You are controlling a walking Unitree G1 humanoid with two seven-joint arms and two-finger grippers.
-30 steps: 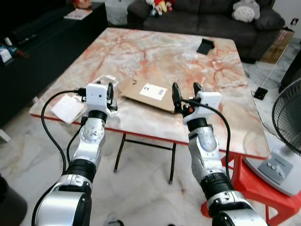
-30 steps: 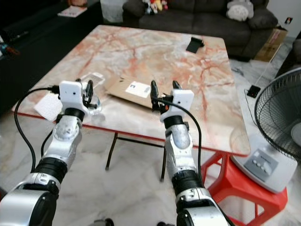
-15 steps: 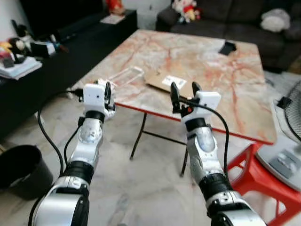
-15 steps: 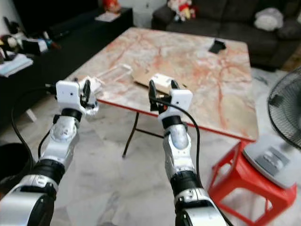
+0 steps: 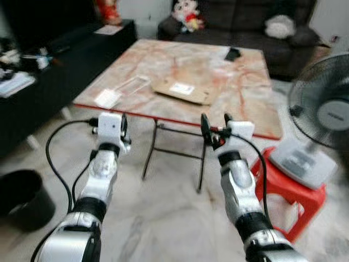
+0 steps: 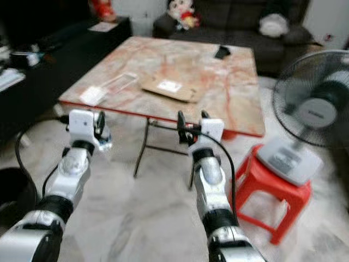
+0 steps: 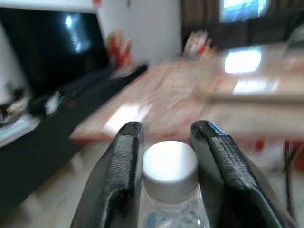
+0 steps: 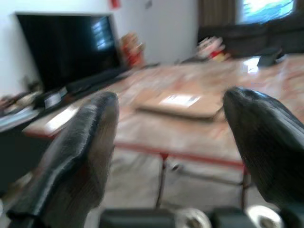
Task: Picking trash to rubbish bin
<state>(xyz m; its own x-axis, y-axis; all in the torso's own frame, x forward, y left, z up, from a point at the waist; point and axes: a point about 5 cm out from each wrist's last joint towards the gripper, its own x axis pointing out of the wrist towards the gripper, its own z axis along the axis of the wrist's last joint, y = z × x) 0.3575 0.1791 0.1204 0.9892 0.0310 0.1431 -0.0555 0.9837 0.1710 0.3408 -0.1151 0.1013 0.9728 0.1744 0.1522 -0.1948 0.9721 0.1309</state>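
One black bin (image 5: pixel 22 199) sits on the floor at far left, on the left arm's side, so that arm is the nearer. The left gripper (image 7: pixel 164 178) has its jaws closed around a clear plastic bottle (image 7: pixel 170 190) with a white cap, standing upright between them. The right gripper (image 8: pixel 173 142) is empty, jaws wide. Cardboard (image 5: pixel 182 90) and wrappers (image 5: pixel 107 98) lie on the table (image 5: pixel 240 109) ahead.
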